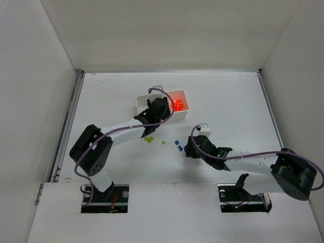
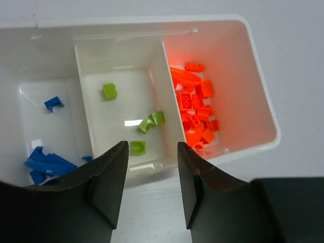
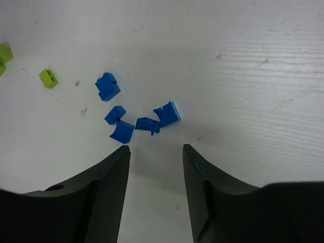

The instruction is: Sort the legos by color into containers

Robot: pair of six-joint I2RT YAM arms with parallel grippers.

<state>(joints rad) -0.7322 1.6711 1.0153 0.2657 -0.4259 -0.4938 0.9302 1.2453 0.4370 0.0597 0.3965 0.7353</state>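
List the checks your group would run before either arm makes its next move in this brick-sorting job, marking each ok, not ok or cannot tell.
1. Left tool empty, jaws apart: ok.
2. Tray compartments one colour each, blue, green, orange: ok.
3. Right tool open and empty: ok.
4. Loose blue bricks lying apart for a single pick: not ok, some touch.
5. All bricks sorted: not ok, green bricks also lie on the table.
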